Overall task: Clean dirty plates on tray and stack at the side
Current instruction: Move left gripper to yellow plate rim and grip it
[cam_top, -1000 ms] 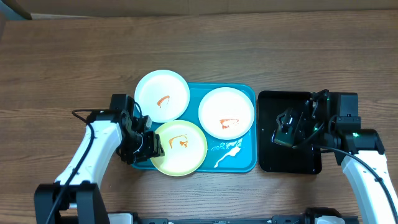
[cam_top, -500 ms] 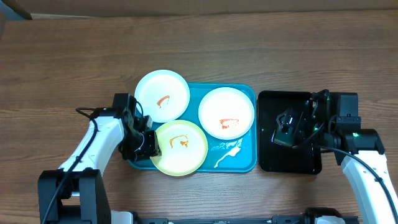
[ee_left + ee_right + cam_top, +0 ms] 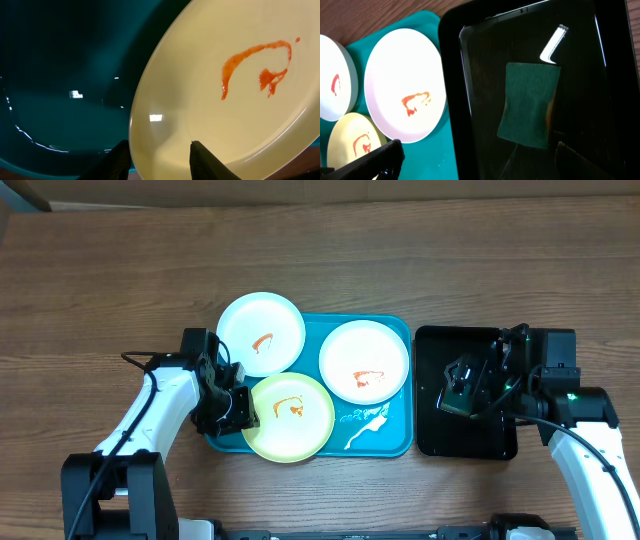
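Both arms have glossy white link shells joined by black joint housings. The left gripper [image 3: 233, 408] is black, with a thin black cable looping off its arm. The right gripper [image 3: 462, 388] is black too, with a small green light glowing behind it. Its dark fingers [image 3: 385, 156] look matte and blunt.

Overhead: bright, even light, sharp, soft shadows on tabletop [image 3: 420, 270]. Left wrist: dim, small glare spots on tray [image 3: 60, 75]. Right wrist: glare streak on black tray [image 3: 580, 100].
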You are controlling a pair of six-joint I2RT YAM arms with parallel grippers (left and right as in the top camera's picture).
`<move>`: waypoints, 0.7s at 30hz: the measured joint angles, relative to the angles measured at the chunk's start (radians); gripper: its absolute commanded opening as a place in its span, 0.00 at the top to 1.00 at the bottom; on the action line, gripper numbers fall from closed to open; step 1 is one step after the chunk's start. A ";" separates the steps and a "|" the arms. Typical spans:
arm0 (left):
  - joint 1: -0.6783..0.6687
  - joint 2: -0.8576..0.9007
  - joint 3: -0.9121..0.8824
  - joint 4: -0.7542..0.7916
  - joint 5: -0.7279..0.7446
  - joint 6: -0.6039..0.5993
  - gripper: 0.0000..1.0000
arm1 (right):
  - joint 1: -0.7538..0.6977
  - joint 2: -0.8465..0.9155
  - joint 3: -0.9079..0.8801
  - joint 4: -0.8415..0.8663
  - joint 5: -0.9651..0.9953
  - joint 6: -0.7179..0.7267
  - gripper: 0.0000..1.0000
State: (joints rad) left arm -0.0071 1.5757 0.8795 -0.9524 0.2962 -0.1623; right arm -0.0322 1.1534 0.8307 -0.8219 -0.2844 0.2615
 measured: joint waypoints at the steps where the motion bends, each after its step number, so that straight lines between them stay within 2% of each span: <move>1: 0.000 0.000 -0.001 0.006 -0.002 0.000 0.60 | 0.000 0.000 0.000 0.000 0.000 0.000 0.02; 5: 0.000 0.000 -0.023 0.045 -0.009 -0.002 0.62 | 0.000 0.000 0.000 0.001 0.000 0.000 0.02; 11: 0.000 0.000 -0.061 0.064 -0.016 -0.027 0.82 | 0.000 0.000 0.000 0.000 0.000 0.000 0.02; 16: 0.000 0.000 -0.062 0.072 -0.019 -0.032 0.91 | 0.000 0.000 0.000 0.000 0.000 0.000 0.02; 21: 0.000 0.000 -0.062 0.075 -0.019 -0.038 0.94 | 0.000 0.000 0.000 0.000 0.000 -0.002 0.11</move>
State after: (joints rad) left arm -0.0071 1.5757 0.8177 -0.8776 0.2768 -0.2005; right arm -0.0322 1.1534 0.8307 -0.8223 -0.2848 0.2600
